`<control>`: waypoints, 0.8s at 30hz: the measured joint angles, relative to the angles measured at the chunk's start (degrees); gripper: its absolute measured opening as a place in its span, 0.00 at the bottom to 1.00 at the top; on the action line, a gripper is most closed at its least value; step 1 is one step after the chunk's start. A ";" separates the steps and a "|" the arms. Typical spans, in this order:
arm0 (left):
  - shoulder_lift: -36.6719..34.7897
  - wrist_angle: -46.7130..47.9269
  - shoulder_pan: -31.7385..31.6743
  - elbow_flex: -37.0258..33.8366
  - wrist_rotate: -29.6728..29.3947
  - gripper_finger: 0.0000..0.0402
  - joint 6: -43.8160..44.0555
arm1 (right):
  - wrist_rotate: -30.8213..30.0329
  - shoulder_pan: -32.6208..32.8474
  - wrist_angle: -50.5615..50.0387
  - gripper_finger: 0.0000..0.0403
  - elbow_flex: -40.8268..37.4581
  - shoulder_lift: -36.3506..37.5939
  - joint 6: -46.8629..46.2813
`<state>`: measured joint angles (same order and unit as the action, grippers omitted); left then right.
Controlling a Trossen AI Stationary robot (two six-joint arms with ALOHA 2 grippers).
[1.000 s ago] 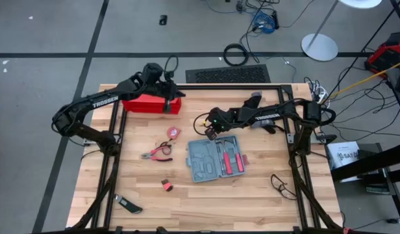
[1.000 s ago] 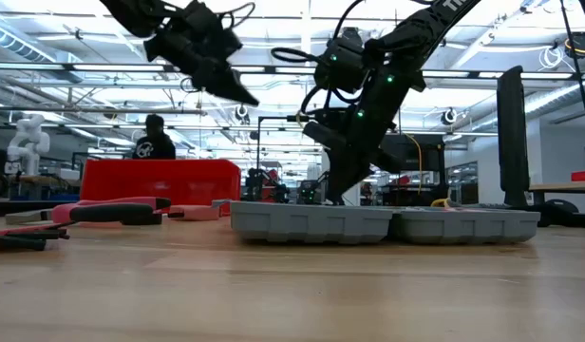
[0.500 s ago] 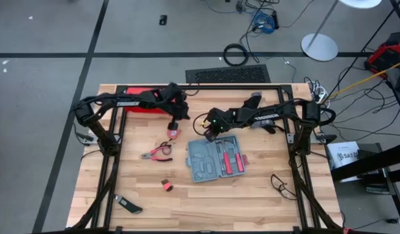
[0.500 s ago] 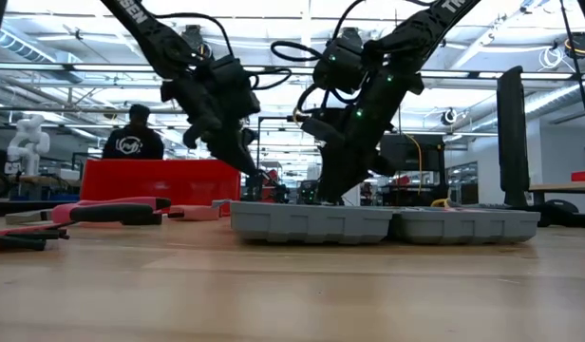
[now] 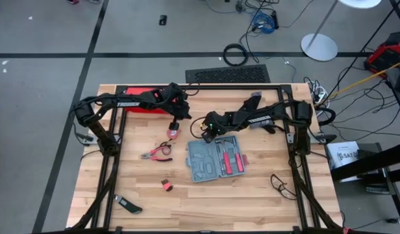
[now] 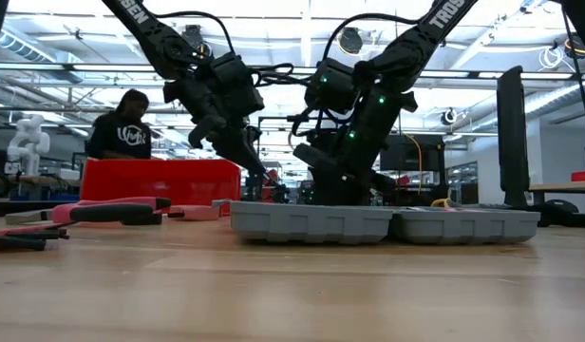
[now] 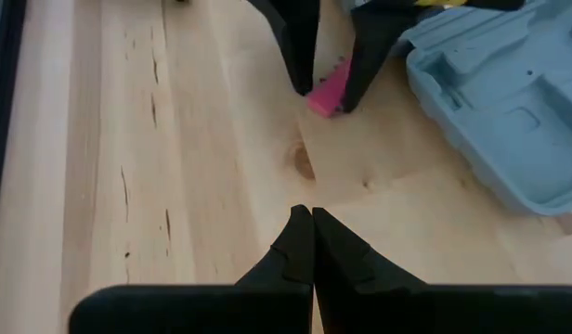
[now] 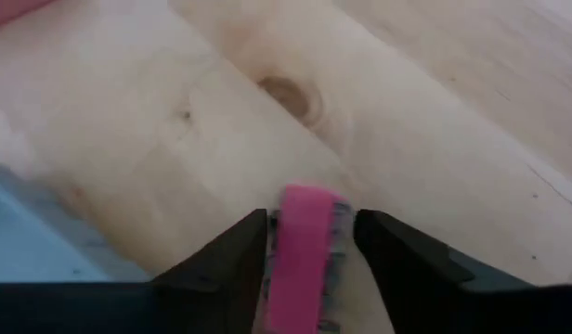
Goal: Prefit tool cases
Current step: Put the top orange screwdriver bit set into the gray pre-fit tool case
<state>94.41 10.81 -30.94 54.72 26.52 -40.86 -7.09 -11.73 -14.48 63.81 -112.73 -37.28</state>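
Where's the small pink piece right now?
The pink piece lies on the table between the right gripper's open fingers, just beside the open tool case.

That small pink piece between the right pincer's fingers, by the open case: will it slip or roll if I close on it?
The pink piece looks flat-sided and short, so it probably won't roll. It lies on bare wood between the right pincer fingers, which stand open beside it; a squeeze should trap it. It looks small and light, so an off-centre touch might skid it toward the tool case.
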 joint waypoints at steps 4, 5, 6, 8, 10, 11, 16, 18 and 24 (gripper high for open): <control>0.00 -0.07 0.00 0.00 0.00 0.00 0.02 | 0.39 -0.92 -1.25 0.23 0.04 -0.72 -1.58; 0.00 -0.03 0.00 0.00 0.00 0.00 0.02 | 0.29 -0.89 -1.01 0.18 0.04 -0.71 -0.47; 0.00 -0.04 0.00 0.01 0.00 0.00 0.02 | 0.33 -0.89 -0.47 0.16 0.04 -0.46 0.96; 0.00 -0.02 0.00 0.02 0.02 0.00 0.02 | 0.08 -0.92 0.64 0.11 0.00 -0.40 1.90; 0.00 0.01 0.00 0.02 0.00 0.00 0.04 | 0.23 -0.97 1.17 0.05 -0.02 0.34 2.11; 0.00 -0.04 0.00 0.02 0.00 0.00 0.02 | 0.16 -0.95 1.29 0.03 -0.09 0.84 2.57; -0.02 -0.07 0.00 0.02 0.00 0.00 0.04 | -0.43 -0.89 -0.51 0.00 -0.63 5.38 4.73; -0.02 -0.05 0.00 0.04 0.00 0.00 0.04 | -1.01 -0.64 -1.67 0.01 -0.77 7.63 5.01; -0.02 -0.15 0.00 0.04 0.01 0.00 0.04 | -4.61 0.80 -3.96 0.01 -0.55 12.31 5.06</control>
<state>94.39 10.66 -30.94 54.76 26.53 -40.82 -11.70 -10.93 -18.45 63.26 -100.42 -32.22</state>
